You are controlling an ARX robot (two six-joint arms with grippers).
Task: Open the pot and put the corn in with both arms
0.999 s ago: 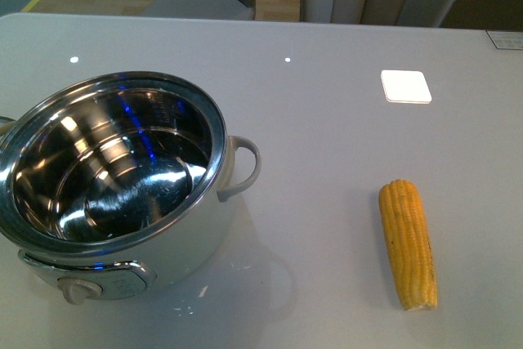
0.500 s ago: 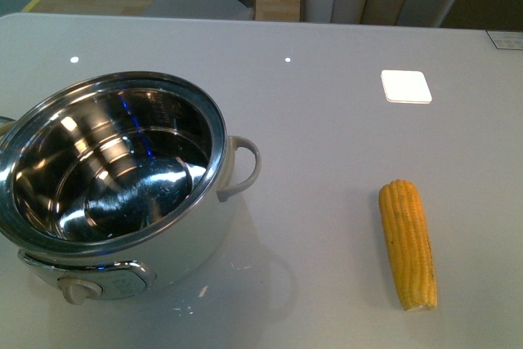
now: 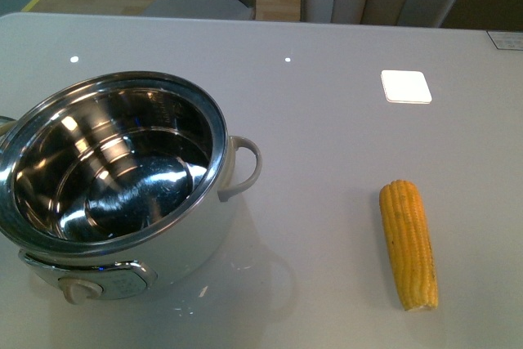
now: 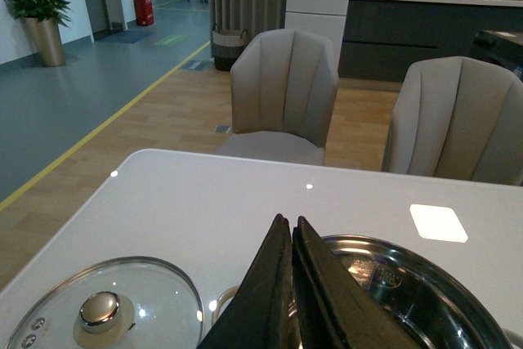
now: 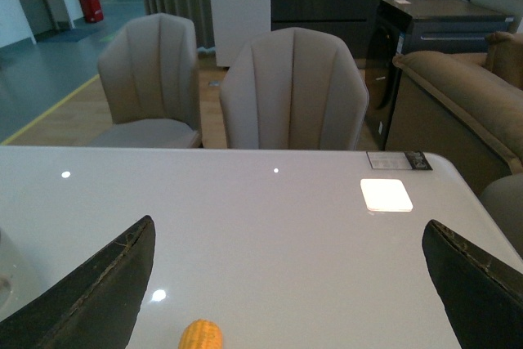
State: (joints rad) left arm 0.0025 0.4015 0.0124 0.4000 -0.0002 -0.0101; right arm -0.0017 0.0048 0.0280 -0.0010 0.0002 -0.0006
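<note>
The pot (image 3: pixel 114 177) stands open at the front left of the white table, white outside, shiny steel inside, knob at the front; it holds nothing. Its rim also shows in the left wrist view (image 4: pixel 409 275). The corn (image 3: pixel 409 243) lies on the table at the right; its tip shows in the right wrist view (image 5: pixel 201 336). My left gripper (image 4: pixel 290 230) is shut and empty, above the pot's near rim. My right gripper (image 5: pixel 290 271) is open and empty, above the table, with the corn tip between its fingers. Neither arm shows in the front view.
A glass lid (image 4: pixel 102 312) with a steel knob lies on the table beside the pot. A square of light (image 3: pixel 405 86) lies on the table at the back right. Upholstered chairs (image 4: pixel 282 96) stand behind the table's far edge.
The blue reflections inside the pot have faded. The pot and the corn have not moved.
</note>
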